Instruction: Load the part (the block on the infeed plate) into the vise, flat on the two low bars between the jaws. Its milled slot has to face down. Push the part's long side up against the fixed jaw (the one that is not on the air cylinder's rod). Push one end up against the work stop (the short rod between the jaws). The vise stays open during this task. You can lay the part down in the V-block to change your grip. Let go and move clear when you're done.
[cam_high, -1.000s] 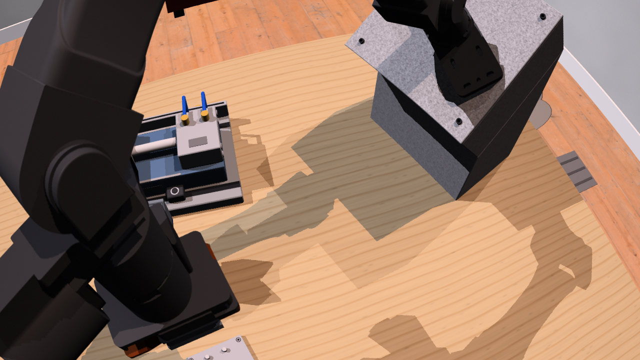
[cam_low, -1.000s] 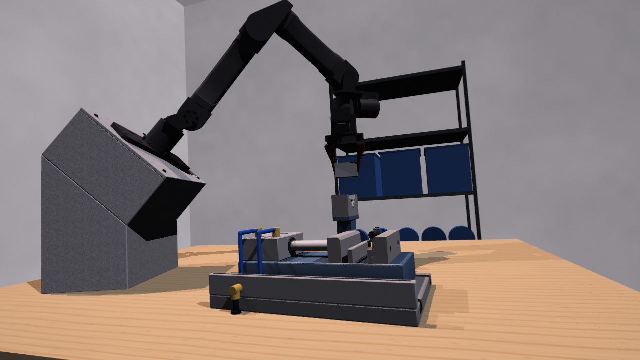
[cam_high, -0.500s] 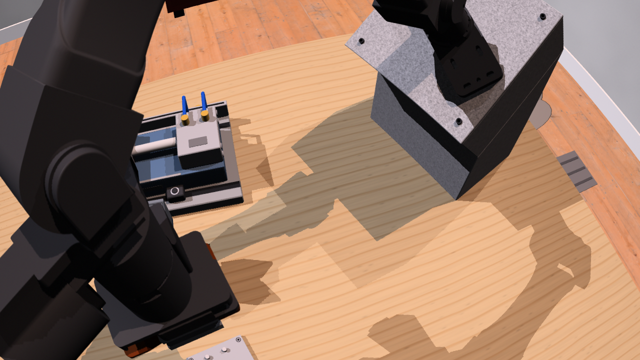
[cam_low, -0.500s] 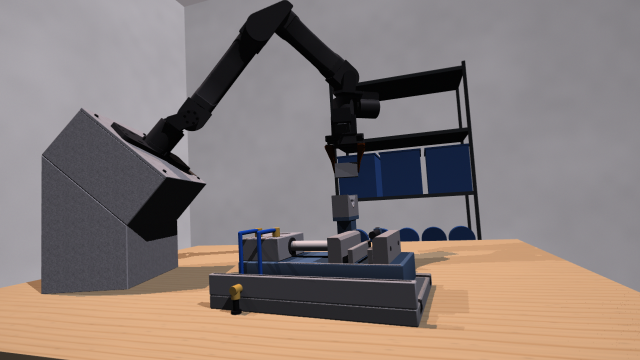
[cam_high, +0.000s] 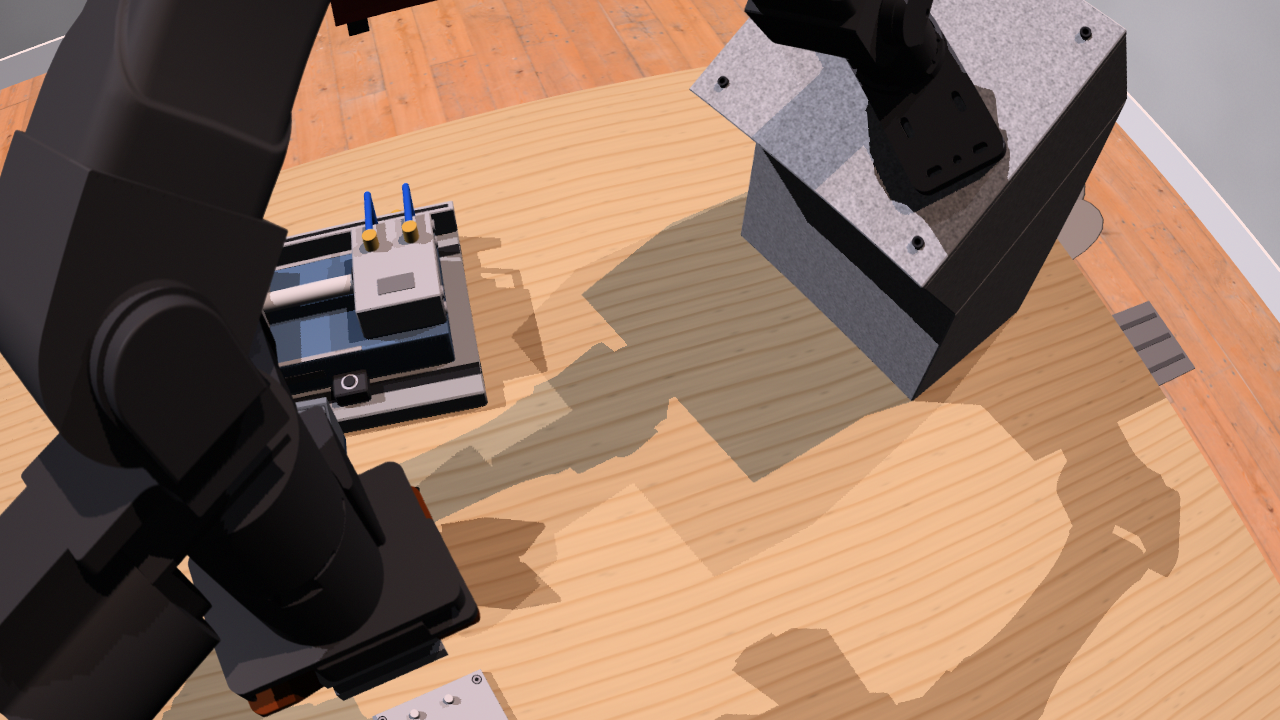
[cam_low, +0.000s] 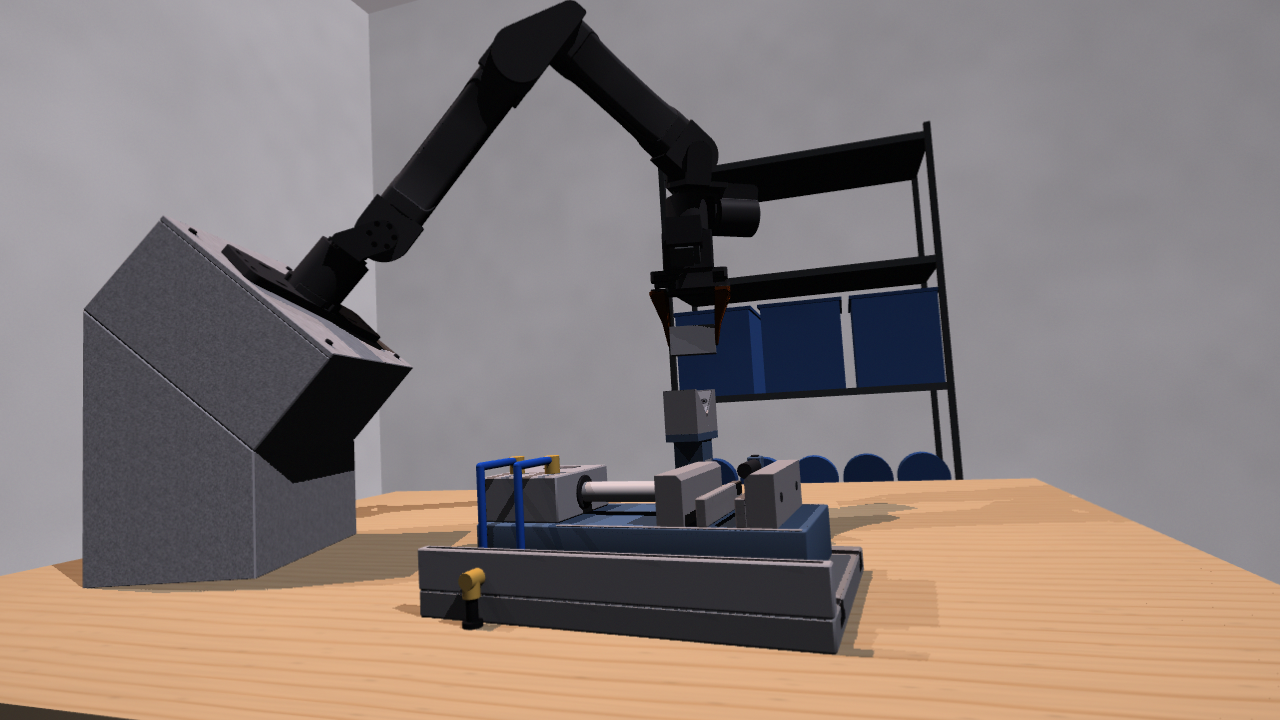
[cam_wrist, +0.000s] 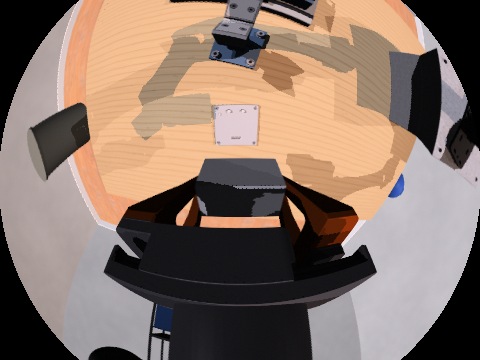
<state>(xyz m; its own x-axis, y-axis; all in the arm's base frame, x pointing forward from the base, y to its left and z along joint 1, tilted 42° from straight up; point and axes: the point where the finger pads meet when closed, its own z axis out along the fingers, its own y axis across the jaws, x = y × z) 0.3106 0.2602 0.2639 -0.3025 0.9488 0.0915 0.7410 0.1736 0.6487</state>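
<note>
Above the V-block (cam_low: 684, 414) (cam_wrist: 232, 31): block (cam_low: 692, 340) (cam_wrist: 241, 187) (gripped).

A black shelf rack (cam_low: 935, 223) (cam_wrist: 161, 336) is standing beyond the wooden table (cam_high: 895, 537) (cam_low: 1029, 626) (cam_wrist: 305, 142), its shelf carrying three blue bins (cam_low: 801, 347), with a row of blue rounded shapes (cam_low: 868, 467) showing lower down. Grey walls (cam_high: 1226, 80) (cam_low: 1118, 268) are rising behind, and orange-brown plank flooring (cam_high: 537, 53) (cam_wrist: 75, 100) is running beyond the tabletop. A grey grooved piece (cam_high: 1152, 342) is showing near the table's edge, while a dark, pale-ended cylindrical object (cam_wrist: 60, 140) is appearing at the wrist view's left
</note>
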